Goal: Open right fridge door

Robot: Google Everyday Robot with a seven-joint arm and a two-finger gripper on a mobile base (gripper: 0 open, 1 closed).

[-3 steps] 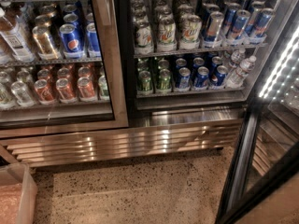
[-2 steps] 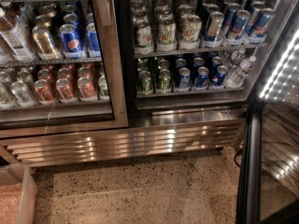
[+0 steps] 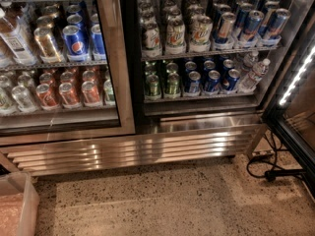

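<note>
Standing open at the far right, the right fridge door (image 3: 297, 80) runs upright; the gripper is out of view.

The steel-framed glass right fridge door (image 3: 302, 114) stands wide open, right of the stocked can shelves (image 3: 206, 48). The claw is out of view.

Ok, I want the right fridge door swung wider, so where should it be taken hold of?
The right fridge door stands open at the picture's right edge; its handle is out of view, and so is the gripper. Of what shows, the frame rail below the LED strip is the only solid part. It is probably best to come from the cabinet side and push outward. The flat glass offers no grip.
</note>
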